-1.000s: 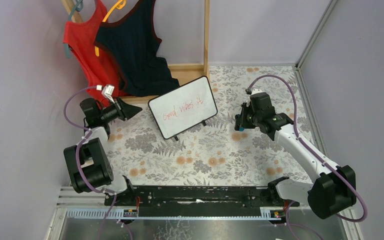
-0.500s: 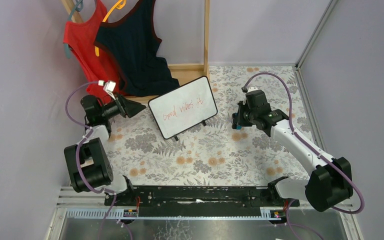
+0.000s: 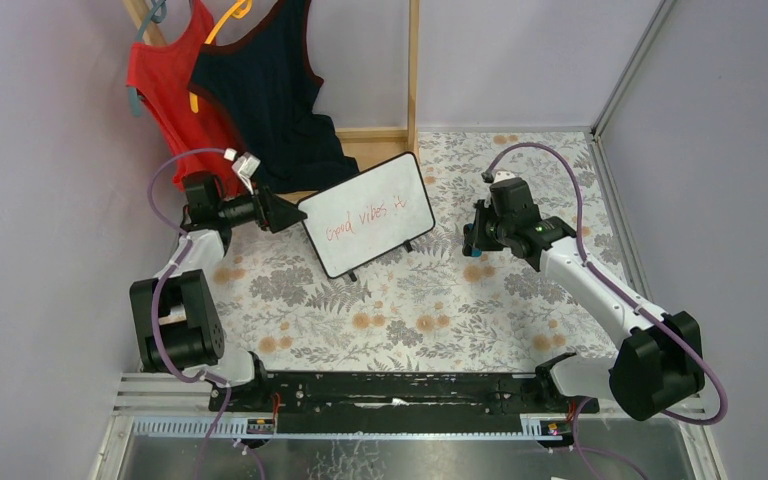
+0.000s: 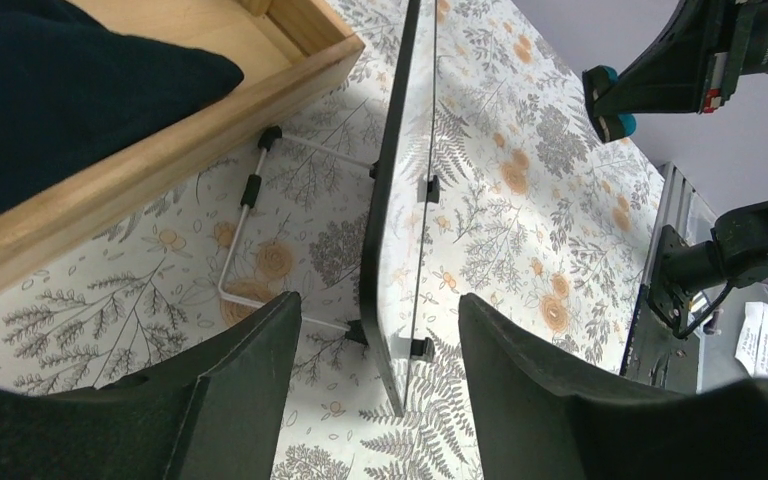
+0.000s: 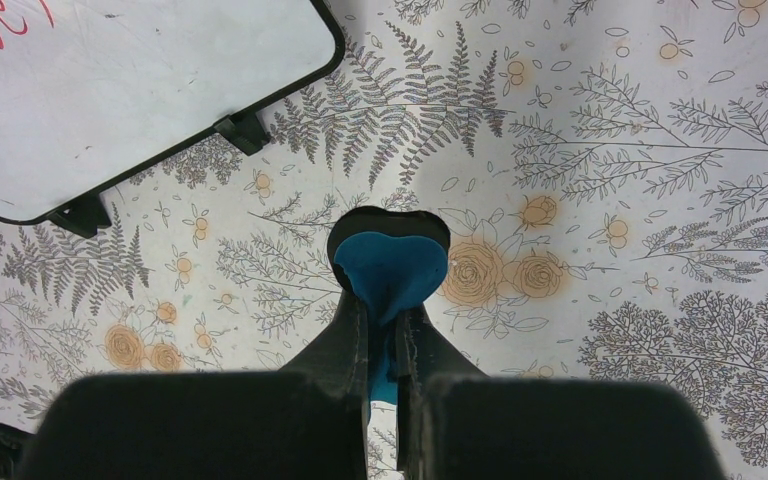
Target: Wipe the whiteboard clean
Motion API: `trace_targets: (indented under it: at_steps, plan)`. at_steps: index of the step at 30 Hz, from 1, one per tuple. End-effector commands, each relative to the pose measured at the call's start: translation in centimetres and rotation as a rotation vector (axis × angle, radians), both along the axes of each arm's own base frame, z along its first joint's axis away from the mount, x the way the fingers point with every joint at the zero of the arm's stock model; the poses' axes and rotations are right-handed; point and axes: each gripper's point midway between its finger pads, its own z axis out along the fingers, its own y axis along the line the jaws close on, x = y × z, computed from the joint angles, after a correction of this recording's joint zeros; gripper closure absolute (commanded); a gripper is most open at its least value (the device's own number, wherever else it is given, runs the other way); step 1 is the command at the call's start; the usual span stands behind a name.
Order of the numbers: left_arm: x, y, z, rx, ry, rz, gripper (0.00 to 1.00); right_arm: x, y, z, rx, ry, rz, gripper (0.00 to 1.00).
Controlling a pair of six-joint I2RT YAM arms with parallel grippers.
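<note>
Whiteboard [image 3: 365, 213] stands propped near the table's [image 3: 520, 160] far edge, left of centre. Grip?
— My left gripper [image 4: 378, 310] spread astride its edge; right gripper [image 5: 388, 290] clenches the eraser [image 5: 390, 262]. Clumsy closing could topple it.

Top cam looks down from behind; L/R wrist cams close-up, low; all 3 share whiteboard [image 3: 365, 214].
</note>
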Motion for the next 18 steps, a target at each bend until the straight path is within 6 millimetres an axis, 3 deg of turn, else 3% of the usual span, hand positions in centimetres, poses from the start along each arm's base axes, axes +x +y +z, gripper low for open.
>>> trace_targets:
  at_steps: [1,18]
  plan:
    - [0.4,0.1,-0.5,0.019,0.001,-0.001,0.42,1.5,0.6,2.5,0.018,-0.075,-0.011,1.0]
    - [1.4,-1.4,-0.7,0.023,-0.003,-0.009,0.5,1.6,0.9,2.1,0.024,-0.065,-0.001,1.0]
